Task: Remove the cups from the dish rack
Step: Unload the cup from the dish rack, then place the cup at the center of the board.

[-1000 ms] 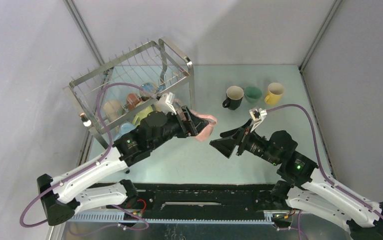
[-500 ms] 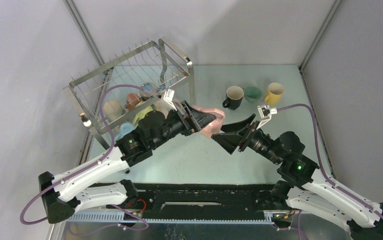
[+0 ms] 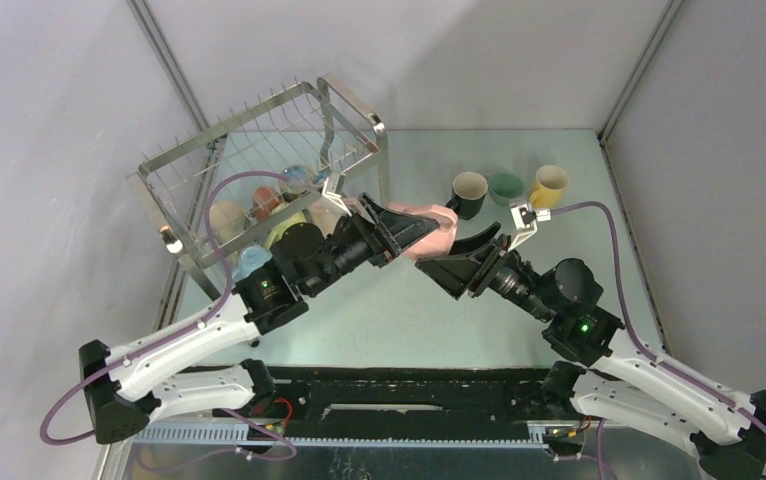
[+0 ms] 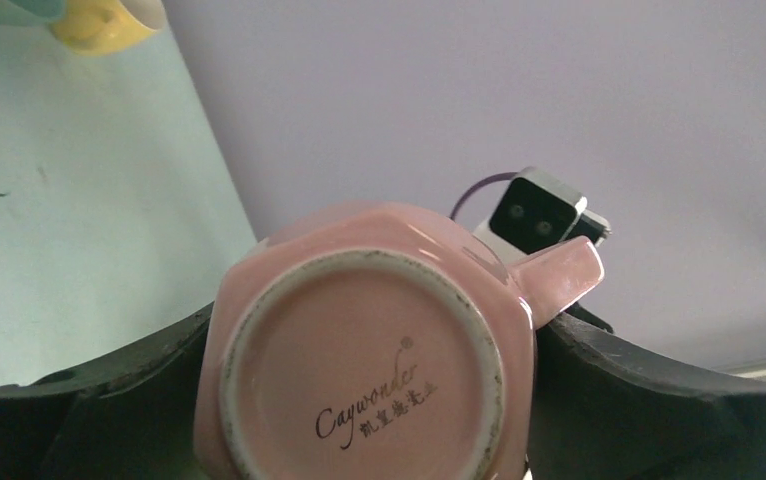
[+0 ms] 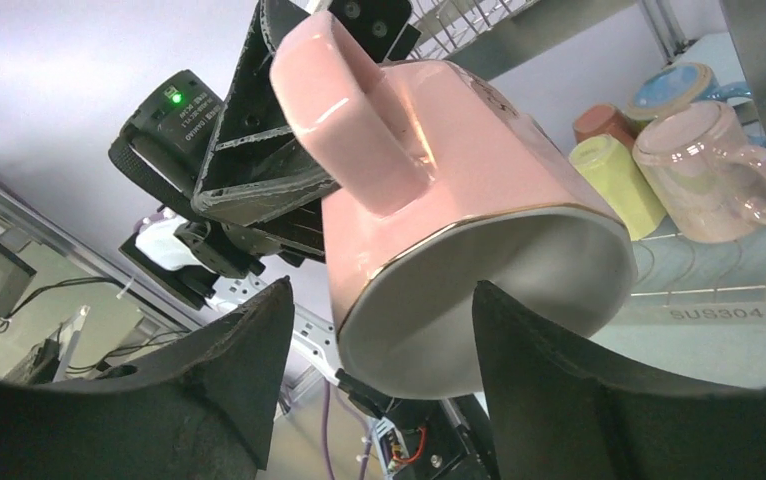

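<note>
A pink cup [image 3: 431, 224] hangs sideways above the table, my left gripper [image 3: 409, 232] shut on its body. The left wrist view faces its base [image 4: 359, 370], wedged between both dark fingers [image 4: 109, 405]. My right gripper [image 3: 459, 252] is open at the cup's mouth. In the right wrist view the pink cup [image 5: 439, 170] shows handle up. One of that gripper's [image 5: 381, 300] fingers stands apart outside the wall; the other finger crosses the mouth. The dish rack [image 3: 259, 150] at back left holds several cups: beige [image 3: 227, 218], orange-red [image 3: 265, 201], lime [image 3: 284, 232].
A black cup [image 3: 467, 193], a green cup [image 3: 505, 187] and a yellow cup [image 3: 549, 186] stand upright at the back of the table, right of the rack. Grey walls close in the table on both sides and behind.
The left arm carried the pink cup to the right, toward the middle. The right gripper moved up and left to the cup's mouth, and its jaws narrowed around the rim.
</note>
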### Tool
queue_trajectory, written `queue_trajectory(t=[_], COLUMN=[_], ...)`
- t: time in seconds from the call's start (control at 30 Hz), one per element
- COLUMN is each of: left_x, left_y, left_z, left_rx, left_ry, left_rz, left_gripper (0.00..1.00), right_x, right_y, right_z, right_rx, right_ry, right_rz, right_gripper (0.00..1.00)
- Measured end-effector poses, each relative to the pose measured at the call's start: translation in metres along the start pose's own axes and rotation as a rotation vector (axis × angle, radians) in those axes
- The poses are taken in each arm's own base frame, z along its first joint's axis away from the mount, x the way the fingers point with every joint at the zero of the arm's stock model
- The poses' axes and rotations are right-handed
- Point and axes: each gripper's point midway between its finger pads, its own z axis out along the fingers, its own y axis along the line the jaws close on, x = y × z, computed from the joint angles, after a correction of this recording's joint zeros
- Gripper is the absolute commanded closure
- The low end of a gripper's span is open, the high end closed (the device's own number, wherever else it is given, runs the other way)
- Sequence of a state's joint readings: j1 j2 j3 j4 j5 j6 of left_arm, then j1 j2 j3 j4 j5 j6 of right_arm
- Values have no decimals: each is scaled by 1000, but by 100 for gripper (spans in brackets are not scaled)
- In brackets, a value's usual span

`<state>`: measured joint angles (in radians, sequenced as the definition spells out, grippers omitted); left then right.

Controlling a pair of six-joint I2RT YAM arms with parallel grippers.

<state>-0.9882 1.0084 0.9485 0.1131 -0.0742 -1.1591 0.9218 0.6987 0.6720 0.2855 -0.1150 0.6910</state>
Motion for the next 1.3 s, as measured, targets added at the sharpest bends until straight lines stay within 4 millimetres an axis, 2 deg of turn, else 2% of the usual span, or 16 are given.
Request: queue_trajectory(t=[0.17, 0.33, 0.57, 0.63, 0.7, 0.8, 0.87, 1.07, 1.1, 1.13, 1.3], left_x=[3, 5, 13, 15, 14, 13, 14, 16, 16, 17, 22], left_y=[-11, -13, -7, -4, -3, -3, -4, -5, -5, -5, -1], left_z=[2, 5, 11, 12, 13, 13, 13, 12, 12, 12, 11], left_rx=[39, 48, 30, 19, 12, 11, 13, 16, 15, 16, 7], left_ry=[6, 11, 33, 38, 31, 26, 28, 37, 37, 39, 60], left_rz=[-44, -72, -89, -95, -103, -111, -113, -115, -114, -114, -66], left_gripper=[88, 88, 88, 85, 81, 68, 50, 13, 5, 1, 0], right_x=[-5, -6, -4, -4, -6, -10, -10, -9, -9, -9, -5], right_y=[6, 7, 7, 7, 4, 3, 4, 7, 8, 8, 6], right_z=[4, 4, 5, 5, 5, 5, 4, 1, 0, 0, -2], right_rx=[-26, -30, -28, -26, -11, 0, -3, -4, -2, 1, 40], right_ry=[-25, -30, -27, -28, -38, -54, -54, -52, -53, -52, -29], right_rz=[6, 3, -15, -31, -43, -46, -45, -47, -47, -47, -46], right_gripper=[40, 50, 79, 99, 100, 100, 100, 100, 100, 100, 100])
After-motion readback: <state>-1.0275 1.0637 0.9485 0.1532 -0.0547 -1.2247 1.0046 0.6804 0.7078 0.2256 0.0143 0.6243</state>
